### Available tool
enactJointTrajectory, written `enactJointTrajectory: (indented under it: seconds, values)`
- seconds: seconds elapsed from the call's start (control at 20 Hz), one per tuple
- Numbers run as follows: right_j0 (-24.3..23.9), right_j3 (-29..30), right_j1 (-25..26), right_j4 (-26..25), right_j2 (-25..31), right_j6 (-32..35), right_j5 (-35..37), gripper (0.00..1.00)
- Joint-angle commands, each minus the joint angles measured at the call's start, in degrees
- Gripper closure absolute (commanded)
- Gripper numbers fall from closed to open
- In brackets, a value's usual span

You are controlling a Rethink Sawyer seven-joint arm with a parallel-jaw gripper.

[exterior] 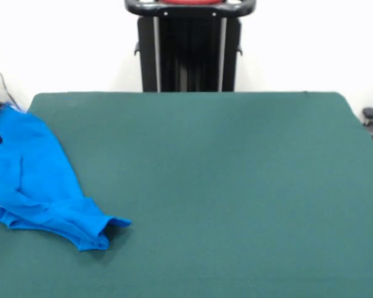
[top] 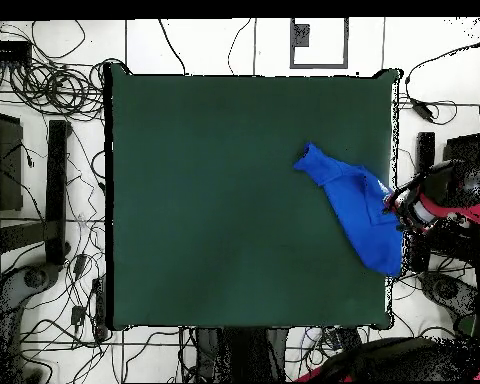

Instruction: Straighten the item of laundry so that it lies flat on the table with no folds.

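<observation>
One crumpled bright blue T-shirt (exterior: 34,180) lies bunched at the left edge of the large dark green felt table (exterior: 224,186) in the front view, plain side up, one end trailing toward the table's middle. From overhead, the red and black gripper (top: 402,207) sits at the shirt's table-edge end; whether its fingers are apart or together cannot be told.

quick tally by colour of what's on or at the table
blue: 1, the shirt, bunched at the table edge
green: 1, the table
red and black: 1, the tool at the shirt
total: 3
</observation>
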Motion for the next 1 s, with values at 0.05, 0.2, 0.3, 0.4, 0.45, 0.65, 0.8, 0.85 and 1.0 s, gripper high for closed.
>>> enactJointTrajectory:
  seconds: [0.05, 0.2, 0.3, 0.4, 0.45, 0.65, 0.8, 0.85, 1.0]
  values:
    - [0.2, 11.0, 2.1, -1.6, 7.8, -10.9, -9.1, 0.0]
    - [-0.1, 12.0, 2.2, -1.0, 8.3, -10.8, -9.8, 0.0]
    - [-0.2, 12.6, 2.0, -1.0, 8.6, -11.0, -10.3, 0.0]
    - [-0.2, 12.8, 2.1, -1.0, 8.8, -10.8, -10.3, 0.0]
    - [-0.2, 13.0, 2.0, -1.1, 8.8, -10.7, -10.5, 0.0]
    - [0.3, 12.9, 2.5, -2.9, 8.8, -9.9, -14.7, 0.0]
    - [1.1, 12.0, 3.4, -4.9, 8.6, -8.3, -19.5, 0.0]
    - [1.3, 11.7, 3.7, -5.6, 8.5, -7.8, -21.1, 0.0]
    - [1.5, 12.5, 3.3, -6.2, 8.5, -6.3, -23.6, 0.0]
